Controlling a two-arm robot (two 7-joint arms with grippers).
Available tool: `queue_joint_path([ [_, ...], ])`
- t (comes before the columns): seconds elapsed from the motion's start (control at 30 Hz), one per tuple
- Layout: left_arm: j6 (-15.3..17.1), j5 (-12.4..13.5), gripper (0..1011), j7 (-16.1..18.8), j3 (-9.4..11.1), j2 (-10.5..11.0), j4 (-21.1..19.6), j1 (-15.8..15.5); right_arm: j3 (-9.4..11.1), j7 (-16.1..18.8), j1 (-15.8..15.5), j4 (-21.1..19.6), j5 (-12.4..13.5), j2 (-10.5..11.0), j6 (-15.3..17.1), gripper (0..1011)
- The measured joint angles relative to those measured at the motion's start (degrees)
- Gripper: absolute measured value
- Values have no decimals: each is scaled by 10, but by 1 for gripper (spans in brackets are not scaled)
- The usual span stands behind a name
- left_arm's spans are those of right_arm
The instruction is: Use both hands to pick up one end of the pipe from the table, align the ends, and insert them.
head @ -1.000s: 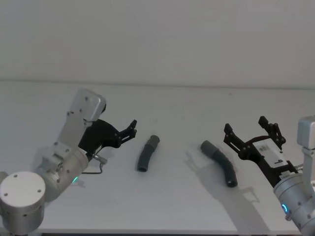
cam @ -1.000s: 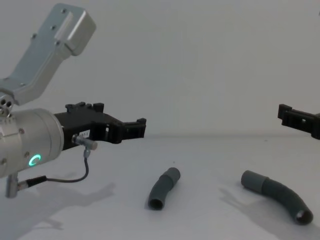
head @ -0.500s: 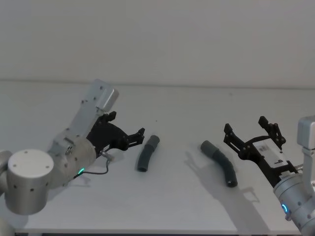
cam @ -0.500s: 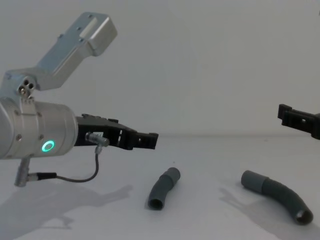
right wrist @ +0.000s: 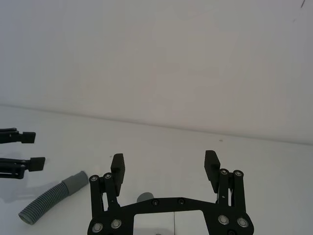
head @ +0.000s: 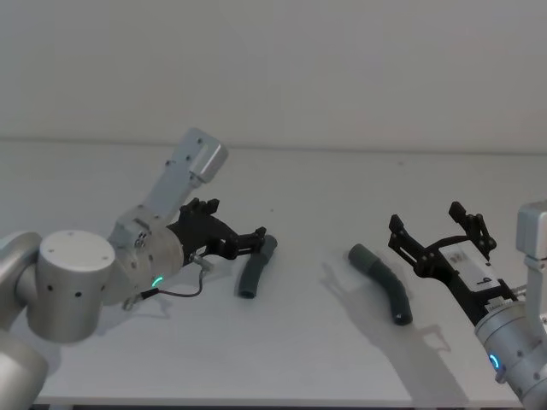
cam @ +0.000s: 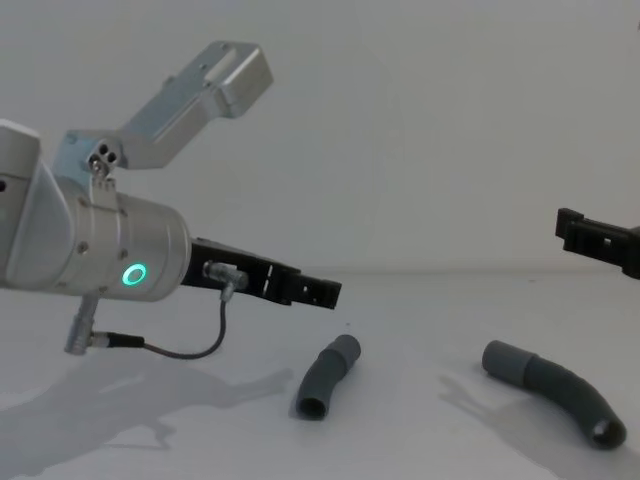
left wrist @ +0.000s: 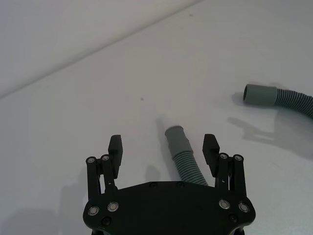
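Observation:
Two dark grey pipe pieces lie on the white table (head: 325, 359). The short piece (head: 253, 269) (cam: 327, 375) has a ribbed body and a smooth cuff (left wrist: 175, 135) at its far end. My left gripper (head: 256, 239) (left wrist: 163, 147) (cam: 322, 291) hovers open just above that cuff end, and the piece shows between its fingers in the left wrist view. The longer bend (head: 384, 283) (cam: 556, 390) lies to the right, its cuff (left wrist: 258, 94) pointing towards the short piece. My right gripper (head: 438, 229) (right wrist: 165, 167) (cam: 598, 240) is open and empty, held above the table just right of the long piece.
A black cable (cam: 185, 348) hangs in a loop under the left wrist. The table's back edge meets a plain pale wall (head: 342, 77). Bare table lies between the two pipe pieces and in front of them.
My left arm has swung right and forward, bringing its open gripper from well left of the short piece to just over its cuff end. The right arm and both pipe pieces have not moved.

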Motion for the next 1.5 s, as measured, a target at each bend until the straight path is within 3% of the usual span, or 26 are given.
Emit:
queue_joint_path([
  [0.4,19,6,1001,-11,12,-17,38,-24,0,0,0,0,0,0,0,1001],
  [1.0,23,18,1001,-15,23,-53,98,-50,0,0,0,0,0,0,0,1001],
  [1.5,32,27,1001,-18,27,-65,121,-56,0,0,0,0,0,0,0,1001],
])
